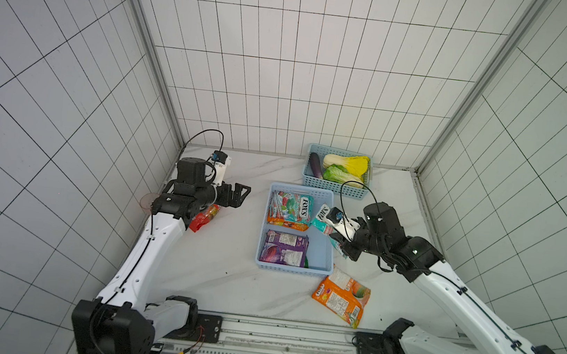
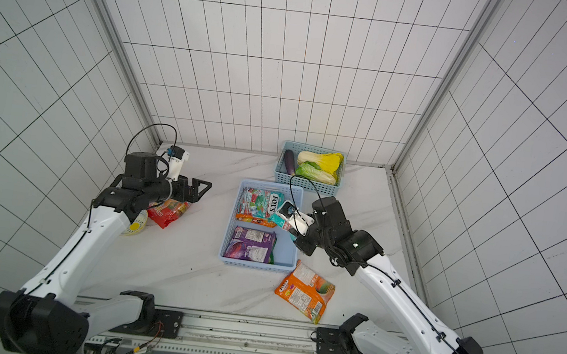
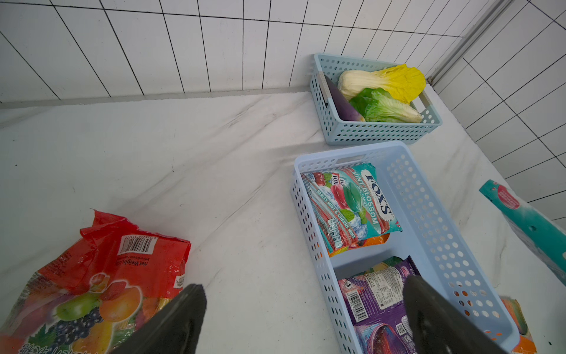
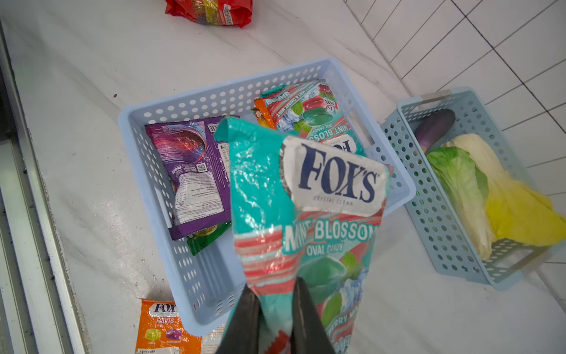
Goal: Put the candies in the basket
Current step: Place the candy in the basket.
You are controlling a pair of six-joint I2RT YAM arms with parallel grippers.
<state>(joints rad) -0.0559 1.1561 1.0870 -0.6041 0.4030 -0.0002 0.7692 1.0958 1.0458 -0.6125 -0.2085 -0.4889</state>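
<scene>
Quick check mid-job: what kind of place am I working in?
Probably a lab test cell, not a real kitchen: white gridded walls box in a marble-look table, and a metal mounting rail runs along its front edge.

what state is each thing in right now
left gripper: jaws open, empty
right gripper: jaws shut on held teal bag
held teal bag: hanging over the basket's rim
basket: holds several candy bags
orange bag: on table, outside basket
red bag: on table, outside basket
small basket: holds vegetables

Periwinkle basket (image 1: 293, 269) holds teal bag (image 1: 291, 206), purple bag (image 1: 284, 249); second teal FOX'S bag (image 4: 306, 214) tilted over its rim; orange bag (image 1: 343, 295), red bag (image 1: 204, 217) outside.
</scene>
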